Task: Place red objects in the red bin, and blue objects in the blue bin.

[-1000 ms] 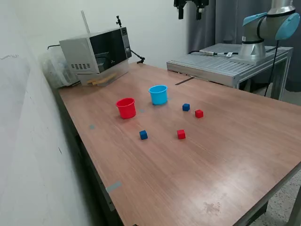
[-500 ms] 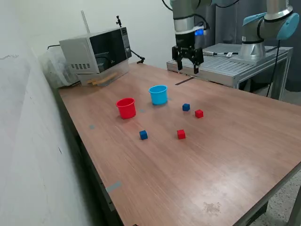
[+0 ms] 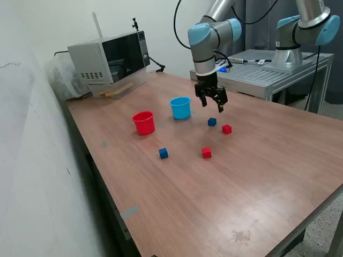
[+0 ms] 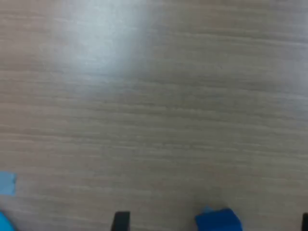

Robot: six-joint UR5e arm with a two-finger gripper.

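The gripper (image 3: 212,105) hangs with its jaws spread and empty, just above the small dark-blue cube (image 3: 212,122) on the brown wooden bench (image 3: 268,176), which sits near the round light-blue plastic cup (image 3: 180,107) and beside a small red cube (image 3: 226,129). In the wrist view the dark-blue cube (image 4: 219,221) lies between the fingertips (image 4: 121,220). It looks light, rigid and flat-sided, perhaps a little slick; pinching two opposite faces squarely, low on the block, should hold it

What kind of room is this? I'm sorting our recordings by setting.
Probably a robotics lab: a robot arm's gripper hangs over a wooden table with sorting cubes and cups, a second arm stands behind, beside a microwave.
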